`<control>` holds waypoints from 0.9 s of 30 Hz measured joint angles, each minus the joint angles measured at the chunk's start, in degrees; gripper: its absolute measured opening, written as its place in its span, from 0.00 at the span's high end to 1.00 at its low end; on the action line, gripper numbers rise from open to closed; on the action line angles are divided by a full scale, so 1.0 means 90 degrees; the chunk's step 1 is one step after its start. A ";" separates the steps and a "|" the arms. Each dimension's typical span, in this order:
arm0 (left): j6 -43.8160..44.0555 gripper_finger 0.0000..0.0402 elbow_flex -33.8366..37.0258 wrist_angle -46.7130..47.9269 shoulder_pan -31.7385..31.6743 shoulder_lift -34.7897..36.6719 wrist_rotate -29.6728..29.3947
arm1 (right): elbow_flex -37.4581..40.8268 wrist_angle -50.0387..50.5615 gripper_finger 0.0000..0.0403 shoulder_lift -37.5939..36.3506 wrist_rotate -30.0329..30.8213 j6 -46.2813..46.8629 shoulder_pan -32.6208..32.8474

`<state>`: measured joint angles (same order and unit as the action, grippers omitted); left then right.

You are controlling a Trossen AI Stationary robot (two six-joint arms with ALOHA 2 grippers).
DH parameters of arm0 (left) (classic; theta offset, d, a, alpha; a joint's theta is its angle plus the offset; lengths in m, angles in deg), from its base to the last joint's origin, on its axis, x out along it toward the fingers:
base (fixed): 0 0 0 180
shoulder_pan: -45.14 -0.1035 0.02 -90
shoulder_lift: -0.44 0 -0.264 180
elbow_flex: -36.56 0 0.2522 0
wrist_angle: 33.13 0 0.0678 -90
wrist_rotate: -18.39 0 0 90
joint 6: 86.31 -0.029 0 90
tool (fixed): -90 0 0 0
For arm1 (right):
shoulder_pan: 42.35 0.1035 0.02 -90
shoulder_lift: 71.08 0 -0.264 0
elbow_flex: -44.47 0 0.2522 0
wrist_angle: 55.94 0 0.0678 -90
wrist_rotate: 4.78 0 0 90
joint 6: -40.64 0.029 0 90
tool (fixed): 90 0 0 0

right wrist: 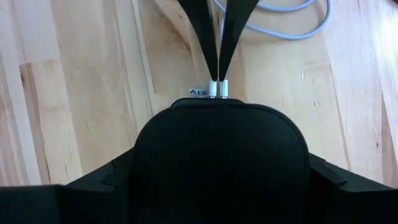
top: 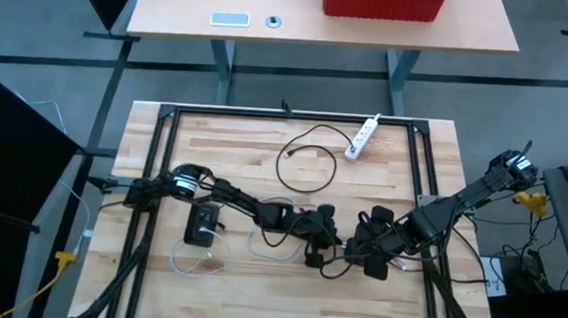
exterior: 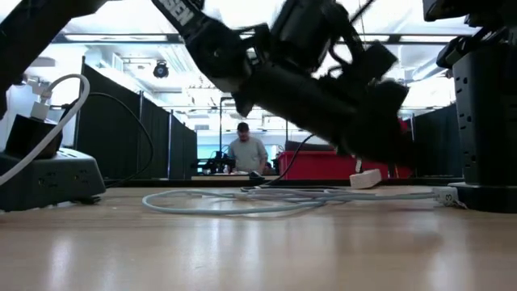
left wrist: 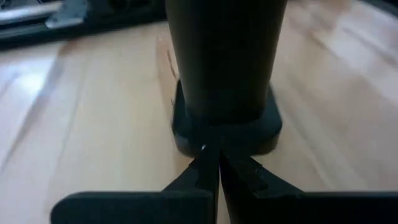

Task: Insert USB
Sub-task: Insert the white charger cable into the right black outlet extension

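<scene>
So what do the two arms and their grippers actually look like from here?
Both arms are dark, near-black jointed tubes. The left arm carries a round silver-white fitting near its base; the low view shows white lettering on a link. The right arm has loose dark cables and a yellow piece near its base. The left gripper has thin, tapering black fingers. The right gripper is blocky and black with rounded corners.

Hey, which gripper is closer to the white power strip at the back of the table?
Right, narrowly. The right gripper sits about midway between the table's front and back, almost straight below the white power strip. The left gripper meets it there, slightly further to the left.
</scene>
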<state>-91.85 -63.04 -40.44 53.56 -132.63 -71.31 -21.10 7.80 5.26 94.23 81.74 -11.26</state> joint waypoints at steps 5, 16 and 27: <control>0.0209 1.00 0.0226 0.0025 0.0013 -0.0050 0.0000 | 0.0002 0.0005 0.35 0.0000 -0.0002 0.0002 0.0000; 0.0367 1.00 0.0291 -0.0646 0.0024 -0.0382 -0.0026 | 0.0002 -0.0015 0.35 0.0000 0.0006 -0.0023 -0.0010; 0.0262 1.00 0.0010 -0.0621 0.0023 -0.0416 -0.0019 | 0.0005 -0.0033 0.35 0.0000 -0.0011 -0.0073 -0.0027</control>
<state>-89.49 -62.94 -46.02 53.76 -136.37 -71.49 -21.06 7.50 5.26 94.14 81.08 -11.50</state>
